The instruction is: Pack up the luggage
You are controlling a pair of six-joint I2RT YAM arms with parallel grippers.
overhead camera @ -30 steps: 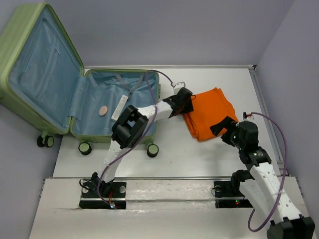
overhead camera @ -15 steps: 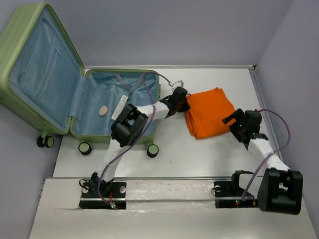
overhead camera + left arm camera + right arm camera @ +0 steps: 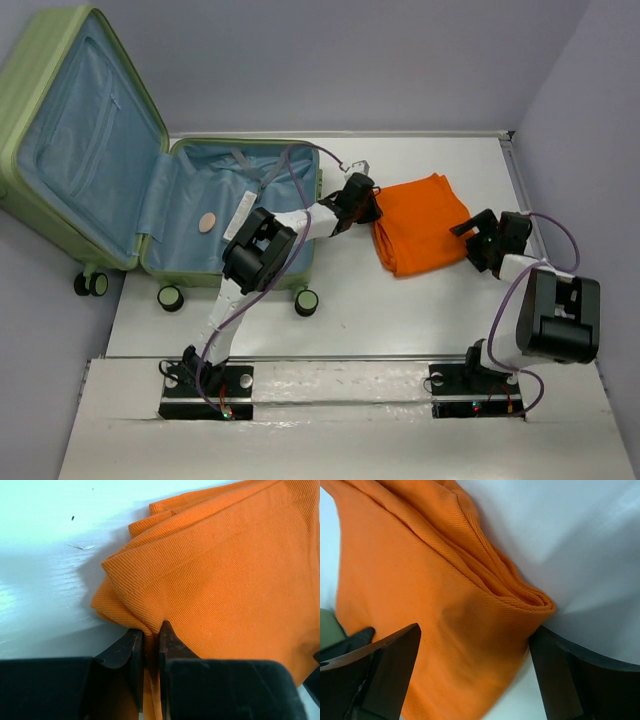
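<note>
The olive-green luggage (image 3: pixel 60 90) lies open at the left, its lid up and its pale blue lining showing. A folded orange cloth (image 3: pixel 422 225) lies on the white table to its right. My left gripper (image 3: pixel 366 205) is shut on the cloth's left edge; in the left wrist view the fingers (image 3: pixel 131 652) pinch a fold of the cloth (image 3: pixel 225 585). My right gripper (image 3: pixel 478 240) is open at the cloth's right edge. In the right wrist view its fingers (image 3: pixel 395 665) straddle the corner of the cloth (image 3: pixel 445 615).
A small tan disc (image 3: pixel 208 223) and a white tag (image 3: pixel 243 212) lie inside the suitcase base. The suitcase wheels (image 3: pixel 306 301) stick out toward the near side. A grey wall (image 3: pixel 590 120) borders the table on the right.
My right arm has swung right and back, bringing its open gripper to the cloth's right edge. My left gripper has closed onto the cloth's left edge and stays there.
</note>
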